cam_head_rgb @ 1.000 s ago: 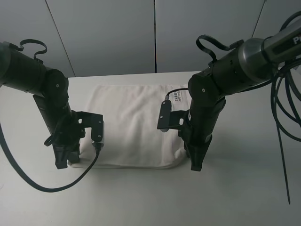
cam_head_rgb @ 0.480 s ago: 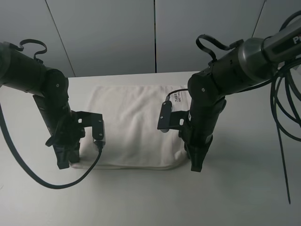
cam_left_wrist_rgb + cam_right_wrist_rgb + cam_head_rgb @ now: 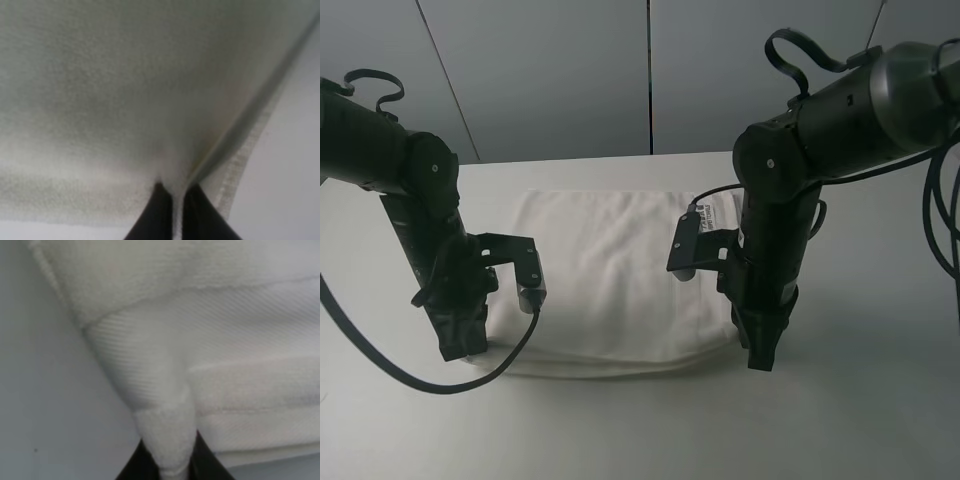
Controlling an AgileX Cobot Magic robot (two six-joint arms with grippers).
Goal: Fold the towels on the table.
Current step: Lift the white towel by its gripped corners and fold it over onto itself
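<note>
1. High camera: a white towel (image 3: 610, 270) lies as a rough rectangle toward the far middle of the table (image 3: 880, 410); my left gripper (image 3: 468, 345) stands at its near left corner and my right gripper (image 3: 760, 352) at its near right corner, so I judge both ends of the near edge can lift together; a small label (image 3: 705, 208) sits by the far right corner; bare table shows in front and to both sides, leaving open room to swing.
2. Left wrist camera: my left gripper is pinching a thin fold of towel, its tips nearly meeting; the cloth spreads away from them, and a hem (image 3: 250, 145) runs beside bare table.
3. Right wrist camera: my right gripper is clamped on a thick bunched corner of towel; a ribbed woven band (image 3: 210, 325) lies just beyond; bare table lies alongside.
</note>
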